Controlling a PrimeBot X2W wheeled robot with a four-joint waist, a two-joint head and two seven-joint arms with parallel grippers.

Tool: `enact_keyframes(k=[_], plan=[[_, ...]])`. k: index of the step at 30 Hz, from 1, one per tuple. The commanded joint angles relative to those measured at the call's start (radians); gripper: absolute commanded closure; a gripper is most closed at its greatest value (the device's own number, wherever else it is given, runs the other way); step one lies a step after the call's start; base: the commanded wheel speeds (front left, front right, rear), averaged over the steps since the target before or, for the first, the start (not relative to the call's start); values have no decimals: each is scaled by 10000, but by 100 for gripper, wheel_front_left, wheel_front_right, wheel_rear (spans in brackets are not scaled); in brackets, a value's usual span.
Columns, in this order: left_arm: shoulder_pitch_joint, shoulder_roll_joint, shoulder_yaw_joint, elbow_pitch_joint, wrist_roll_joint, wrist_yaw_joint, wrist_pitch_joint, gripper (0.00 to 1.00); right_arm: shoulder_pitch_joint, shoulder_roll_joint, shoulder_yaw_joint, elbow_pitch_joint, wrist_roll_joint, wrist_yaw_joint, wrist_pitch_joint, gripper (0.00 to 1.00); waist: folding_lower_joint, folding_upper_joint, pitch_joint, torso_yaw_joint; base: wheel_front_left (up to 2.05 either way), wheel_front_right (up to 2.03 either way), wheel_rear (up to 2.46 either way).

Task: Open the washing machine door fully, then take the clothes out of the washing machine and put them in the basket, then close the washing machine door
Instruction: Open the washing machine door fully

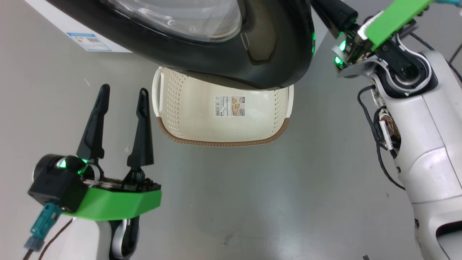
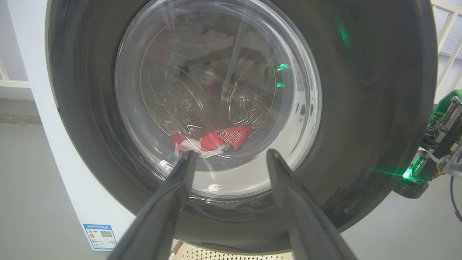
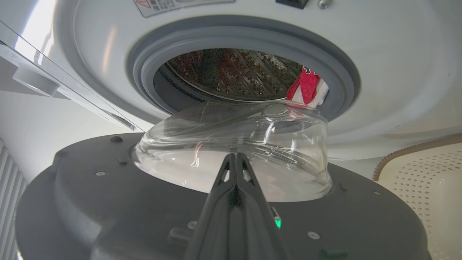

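The washing machine door [image 1: 216,61] stands partly open, its black rim hanging over the cream basket [image 1: 223,142] on the floor. My left gripper [image 1: 124,89] is open and empty, left of the basket. In the left wrist view it [image 2: 231,153] faces the door's glass [image 2: 216,101], and the red clothes [image 2: 223,139] show through the glass. My right gripper [image 3: 234,155] is shut with nothing in it, its tips against the door's inner side [image 3: 108,202] at the glass bowl [image 3: 234,144]. The red and white clothes [image 3: 306,86] lie in the drum [image 3: 231,76] of the washing machine [image 3: 379,54].
The grey floor [image 1: 252,202] stretches in front of the basket. My right arm [image 1: 415,108] with its cables rises at the right, its wrist beside the door's rim. A blue-and-white label [image 1: 88,41] marks the machine's lower corner. In the right wrist view the basket's perforated wall [image 3: 426,180] lies right of the door.
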Motion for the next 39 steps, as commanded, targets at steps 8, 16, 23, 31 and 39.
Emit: enact_keyframes(k=[8,16,23,31,39], plan=[[-114,187,305,-201,-28,69,-49,0,-695,-8,745,195,166,50,855,100,0,0,25,32,0,0,0],[-59,187,332,-104,-20,113,-49,0,-440,-183,1082,45,459,50,1167,100,0,0,-190,26,0,0,0],[2,187,287,8,-83,139,-49,0,142,-383,1439,-264,678,50,1165,100,0,0,-536,178,0,0,0],[215,187,162,125,-203,239,-49,0,914,-767,1906,-638,1076,50,1054,100,0,0,-1095,556,0,0,0],[586,187,127,212,-244,342,-49,0,1735,-1206,2465,-1083,1815,50,712,100,0,0,-1701,1062,0,0,0]])
